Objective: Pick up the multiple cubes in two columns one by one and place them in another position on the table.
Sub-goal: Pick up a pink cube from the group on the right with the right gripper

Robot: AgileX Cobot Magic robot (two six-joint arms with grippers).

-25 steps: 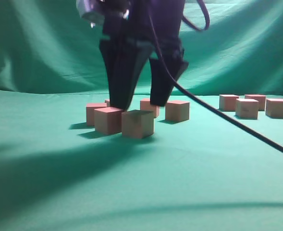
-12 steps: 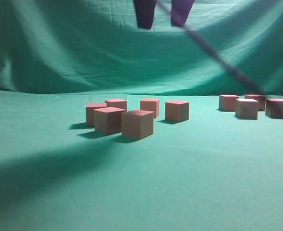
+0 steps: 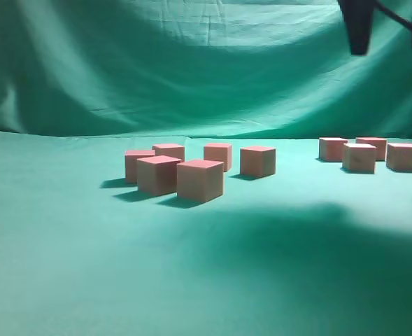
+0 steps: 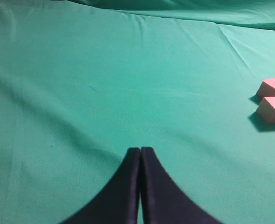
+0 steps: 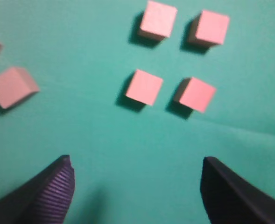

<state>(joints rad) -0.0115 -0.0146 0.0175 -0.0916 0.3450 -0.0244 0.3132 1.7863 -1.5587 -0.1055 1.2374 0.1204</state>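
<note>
Green cloth covers the worktop (image 3: 66, 280) and rises as a backdrop. Six cubes (image 3: 200, 180) cluster at centre in the exterior view, with four more cubes (image 3: 359, 157) grouped at 3 o'clock near the right edge; bare cloth lies between the groups and across the whole foreground. The right gripper (image 5: 137, 186) hangs high over the four, its fingers (image 5: 53, 186) spread wide and empty. The left gripper (image 4: 140, 154) sits above bare cloth, fingers pressed together on nothing, two cubes (image 4: 271, 108) at its 2 o'clock near the frame edge.
</note>
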